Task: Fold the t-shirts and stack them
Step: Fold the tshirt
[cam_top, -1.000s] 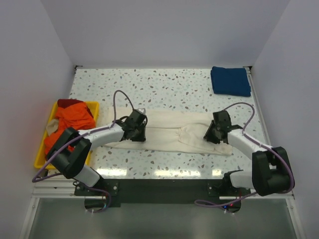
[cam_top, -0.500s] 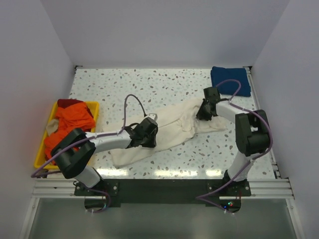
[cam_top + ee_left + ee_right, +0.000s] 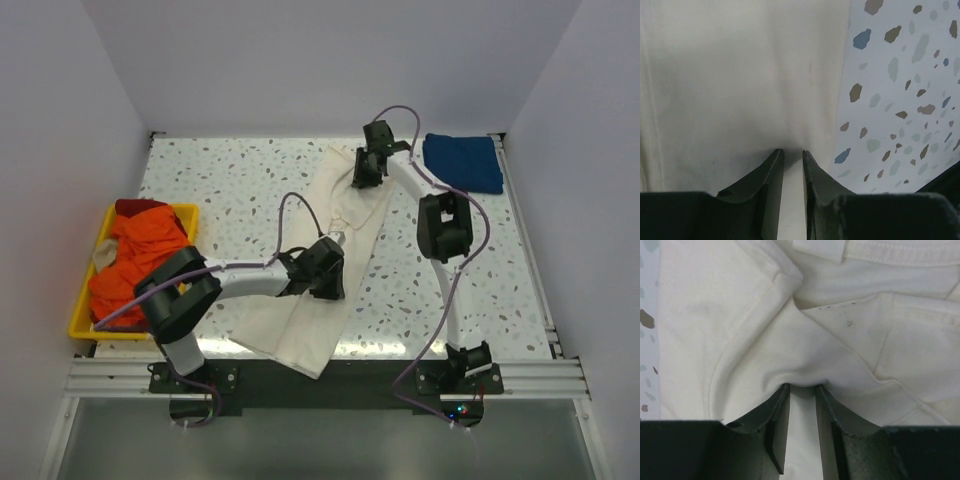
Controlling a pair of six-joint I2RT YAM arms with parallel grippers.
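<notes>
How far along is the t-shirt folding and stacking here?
Done: the dark blue shirt lies folded at the far right. In hand: the cream shirt, already a long strip, lies diagonally, pressed down by the left gripper and right gripper. Left: its final folds, plus the orange and red shirts heaped in the yellow tray.

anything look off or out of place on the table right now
Yes. The cream t-shirt lies askew, stretched diagonally across the table, and its near end hangs over the front edge. The left gripper and right gripper each press on it, and the cloth bunches into wrinkles at the far end.
</notes>
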